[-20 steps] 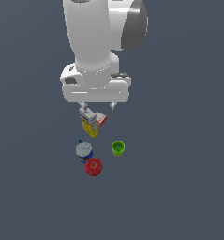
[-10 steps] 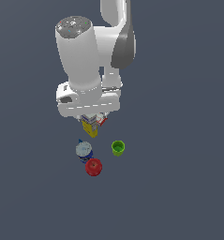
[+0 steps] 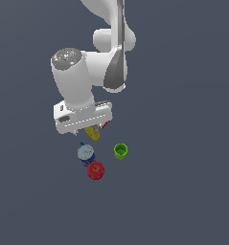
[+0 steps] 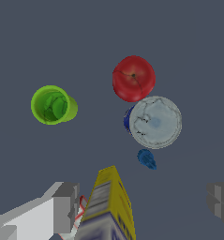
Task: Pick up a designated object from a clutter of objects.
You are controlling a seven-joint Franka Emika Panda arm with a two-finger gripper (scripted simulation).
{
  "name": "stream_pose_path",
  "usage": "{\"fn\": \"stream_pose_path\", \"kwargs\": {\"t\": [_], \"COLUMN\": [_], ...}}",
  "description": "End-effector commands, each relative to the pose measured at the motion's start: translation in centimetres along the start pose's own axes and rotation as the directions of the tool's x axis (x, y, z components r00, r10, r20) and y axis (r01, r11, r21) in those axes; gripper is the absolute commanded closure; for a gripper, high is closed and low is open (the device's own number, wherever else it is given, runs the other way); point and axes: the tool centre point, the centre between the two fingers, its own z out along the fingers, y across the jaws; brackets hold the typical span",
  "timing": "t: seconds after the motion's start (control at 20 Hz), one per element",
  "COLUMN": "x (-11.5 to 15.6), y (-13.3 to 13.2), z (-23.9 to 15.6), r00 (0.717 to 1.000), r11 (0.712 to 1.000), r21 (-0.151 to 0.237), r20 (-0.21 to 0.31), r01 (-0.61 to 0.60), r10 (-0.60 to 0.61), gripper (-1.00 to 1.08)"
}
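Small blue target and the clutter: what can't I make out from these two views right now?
- Small blue thing: exterior view, barely visible beside the blue can.
- Yellow-and-white box: wrist view, cut by the frame edge; exterior view, mostly behind the gripper.
- Red-and-white packet: only a sliver shows behind a finger.

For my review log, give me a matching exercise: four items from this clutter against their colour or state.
Things:
1. cup
2. apple-like ball
3. can
4. small rounded thing

Descriptions:
A. pale grey-white top over a blue body
B. plain deep blue, smallest here
C. green, open mouth showing
D. red, next to the can

Pairs: 1-C, 2-D, 3-A, 4-B
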Motion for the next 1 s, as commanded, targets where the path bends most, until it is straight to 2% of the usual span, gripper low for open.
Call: {"fn": "stream_pose_path", "kwargs": {"t": [0.0, 0.5, 0.95], "x": [-0.3, -1.9, -2.9], "y": [0.8, 3.5, 4.7], "z": [1.4, 6.8, 9.5], "r00": [0.999, 0.973, 0.948], "r11": [0.999, 0.973, 0.948], "r21": [-0.001, -0.007, -0.012], "r20": [-0.002, -0.004, -0.004], "r01": [0.049, 0.229, 0.318], "r10": [-0.049, -0.229, -0.318], "gripper": [-0.92, -0.92, -0.92]}}
